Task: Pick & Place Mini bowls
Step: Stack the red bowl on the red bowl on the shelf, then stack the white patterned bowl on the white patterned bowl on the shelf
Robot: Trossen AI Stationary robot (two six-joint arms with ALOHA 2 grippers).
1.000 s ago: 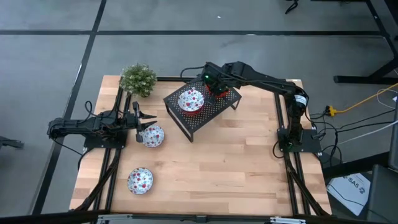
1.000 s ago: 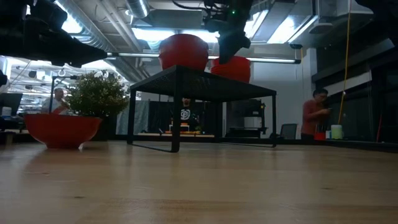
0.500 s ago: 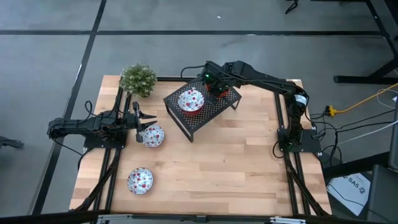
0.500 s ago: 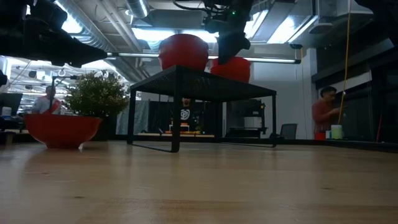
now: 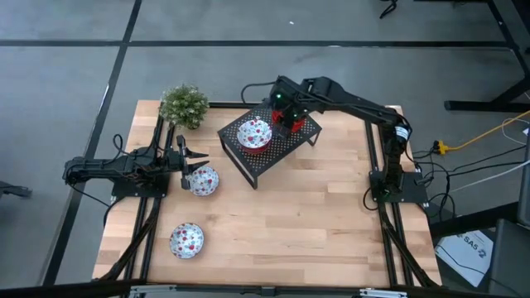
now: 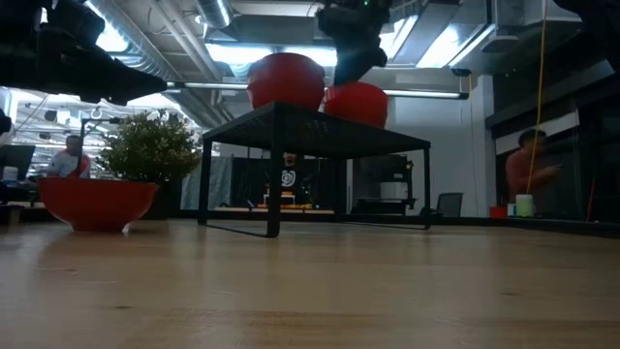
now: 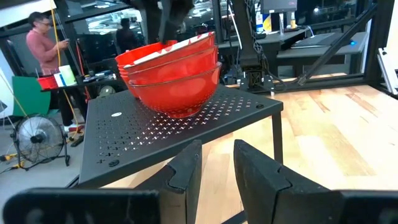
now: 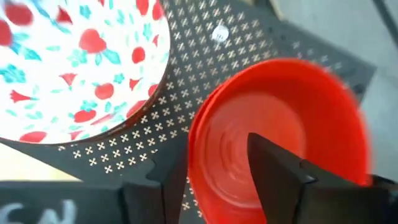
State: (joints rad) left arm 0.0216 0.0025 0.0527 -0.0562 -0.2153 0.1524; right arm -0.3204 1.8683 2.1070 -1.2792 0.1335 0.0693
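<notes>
A black perforated rack (image 5: 273, 147) stands at the table's far middle. On it a stack of mini bowls (image 5: 254, 134), red outside and white with a speckled print inside, sits beside a plain red mini bowl (image 8: 280, 124). My right gripper (image 5: 286, 116) hangs open just above that red bowl, one finger (image 8: 280, 168) over its hollow and the other over the rack. Two more printed bowls rest on the table, one (image 5: 203, 180) at the left and one (image 5: 186, 240) near the front left. My left gripper (image 7: 217, 152) is open and level beside the left bowl, holding nothing.
A small green plant (image 5: 184, 105) stands at the far left corner. The table's middle, right and near parts are bare wood (image 5: 315, 215). People stand in the room behind the table.
My right gripper has opened, let go of the red bowl and risen a little above it. The red bowl stays upright on the rack beside the stack.
</notes>
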